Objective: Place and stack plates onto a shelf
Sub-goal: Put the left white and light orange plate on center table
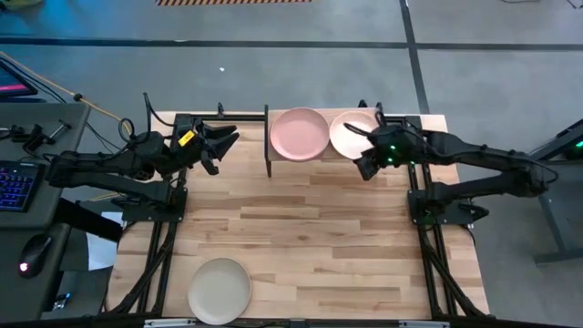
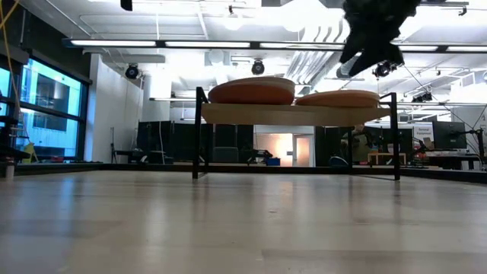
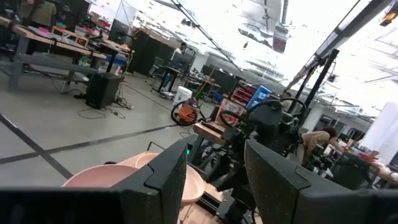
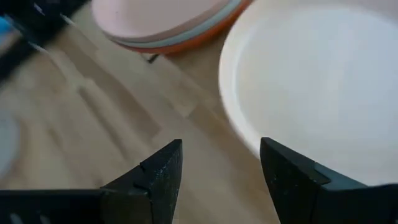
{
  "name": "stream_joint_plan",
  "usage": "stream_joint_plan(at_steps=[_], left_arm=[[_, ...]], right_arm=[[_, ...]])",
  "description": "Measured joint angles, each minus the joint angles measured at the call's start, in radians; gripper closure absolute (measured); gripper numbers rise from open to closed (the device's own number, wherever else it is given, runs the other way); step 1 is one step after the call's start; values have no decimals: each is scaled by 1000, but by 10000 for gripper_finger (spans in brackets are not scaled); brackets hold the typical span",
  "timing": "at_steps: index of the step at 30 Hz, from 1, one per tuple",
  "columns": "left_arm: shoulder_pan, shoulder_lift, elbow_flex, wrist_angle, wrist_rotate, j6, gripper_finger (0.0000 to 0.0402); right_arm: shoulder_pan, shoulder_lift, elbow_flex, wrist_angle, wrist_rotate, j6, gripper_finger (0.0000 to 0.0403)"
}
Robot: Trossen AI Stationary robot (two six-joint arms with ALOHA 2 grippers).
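Note:
The shelf (image 1: 314, 166) stands at the table's far edge, a light board on black legs (image 2: 297, 114). Two stacks rest on it. The left stack has the pink plate (image 1: 299, 133) on top, with a pale grey and an orange rim (image 4: 180, 42) below it. The right stack is topped by the pale peach plate (image 1: 349, 133) (image 4: 323, 81). The cream-beige plate (image 1: 219, 290) lies flat at the table's near edge. My right gripper (image 1: 368, 157) (image 4: 221, 168) hangs open above the near rim of the peach plate. My left gripper (image 1: 221, 141) (image 3: 214, 168) is open, left of the shelf, raised.
Bare wooden tabletop (image 1: 310, 237) stretches between the shelf and the cream-beige plate. A desk with a keyboard and mouse (image 1: 18, 182) stands beyond the table's left edge. The arm bases sit at the table's left and right sides.

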Motion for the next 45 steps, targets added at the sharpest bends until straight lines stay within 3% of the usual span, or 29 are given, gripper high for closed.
stream_joint_plan(at_steps=[7,14,21,23,29,34,38,45], left_arm=[[0,0,0,0,6,-42,250],[-3,0,0,-5,54,-53,250],[-10,0,0,-6,55,-53,250],[-10,0,0,-6,55,-53,250],[-10,0,0,-6,54,-52,250],[-10,0,0,-6,54,-51,250],[-10,0,0,-6,54,-16,250],[-10,0,0,-6,53,-7,250]], right_arm=[[0,190,88,-87,24,-325,206],[0,296,98,-120,137,-420,206],[0,328,98,-131,190,-430,219],[0,330,99,-133,201,-428,248],[12,313,99,-143,210,-432,388],[21,284,99,-191,162,-376,372],[47,254,98,-205,147,-357,397],[88,219,98,-153,92,-289,401]])
